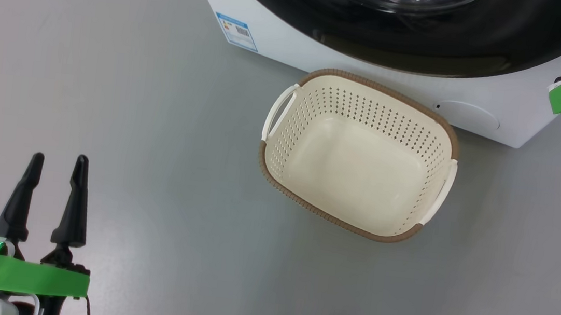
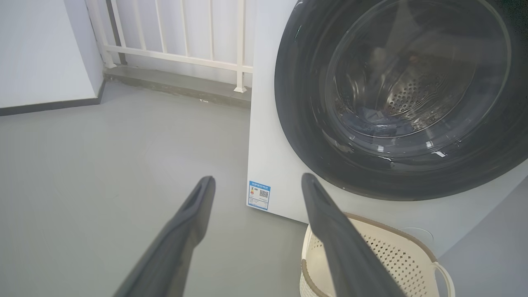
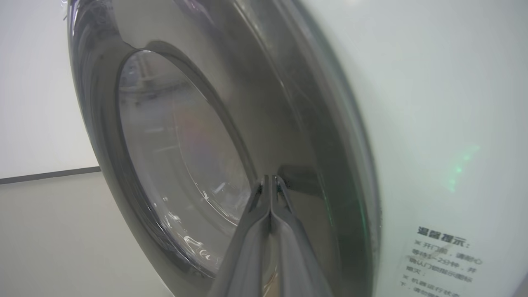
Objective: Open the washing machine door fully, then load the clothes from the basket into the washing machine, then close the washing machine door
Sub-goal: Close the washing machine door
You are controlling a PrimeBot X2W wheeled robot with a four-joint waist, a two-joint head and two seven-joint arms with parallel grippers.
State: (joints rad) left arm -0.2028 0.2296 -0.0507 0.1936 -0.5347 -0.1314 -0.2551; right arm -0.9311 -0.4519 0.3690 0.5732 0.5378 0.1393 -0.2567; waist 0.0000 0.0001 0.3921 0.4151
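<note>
Right claw (image 3: 270, 179), fingers pressed together, sits at the black ring of the door (image 3: 288, 103), which we judge shut against the washing machine (image 2: 272, 144); left claw (image 1: 60, 157) spread wide above the floor; basket (image 1: 369, 109) empty, clothes (image 2: 377, 119) dimly visible inside the drum, so we reckon little remains.

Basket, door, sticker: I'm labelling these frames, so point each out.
basket (image 1: 357, 171), head view, bare inside floor
washing machine door (image 2: 301, 111), left wrist view, black ring
blue sticker (image 1: 237, 31), head view, its middle

A laundry corner, seemingly domestic.
A white front-loading washing machine (image 2: 268, 136) stands on a grey floor (image 2: 103, 156) beside a white railing (image 2: 181, 57), a basket (image 1: 369, 107) before it.
</note>
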